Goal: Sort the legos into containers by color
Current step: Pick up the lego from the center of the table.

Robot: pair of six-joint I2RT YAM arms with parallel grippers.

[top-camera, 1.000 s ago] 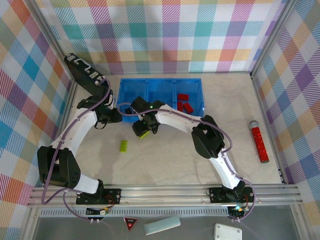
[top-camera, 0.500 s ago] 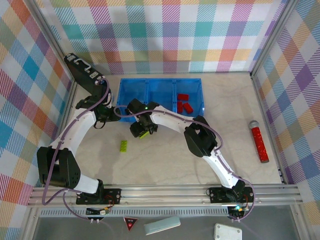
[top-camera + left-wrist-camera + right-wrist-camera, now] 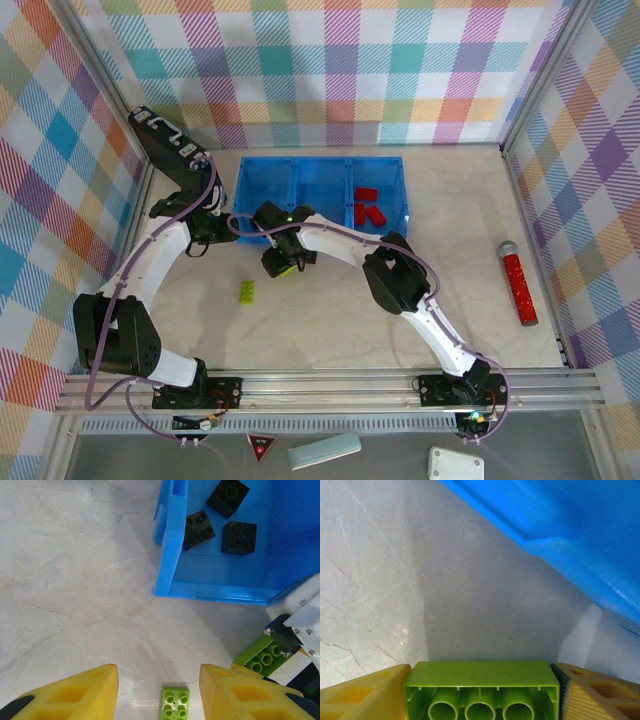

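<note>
Off the front-left corner of the tray (image 3: 320, 160), the outstretched right end effector (image 3: 284, 262) closes on a green lego (image 3: 480, 677) resting on the surface (image 3: 330, 310), the left end effector (image 3: 157, 687) hovering alongside, spread open.

Pretty sure this is a robotics lab test cell, not anybody's home or shop. Two robot arms (image 3: 150, 255) are bolted to an aluminium rail (image 3: 330, 385) at the edge of a pale, marble-look table (image 3: 330, 320), with loose cables (image 3: 100, 330) looping along them. The table is boxed in by metal posts (image 3: 545, 75) and walls covered in loud plaid cloth (image 3: 330, 70). On the table are just a blue tray (image 3: 322, 180) and a few toys, like a green brick (image 3: 480, 680).
</note>
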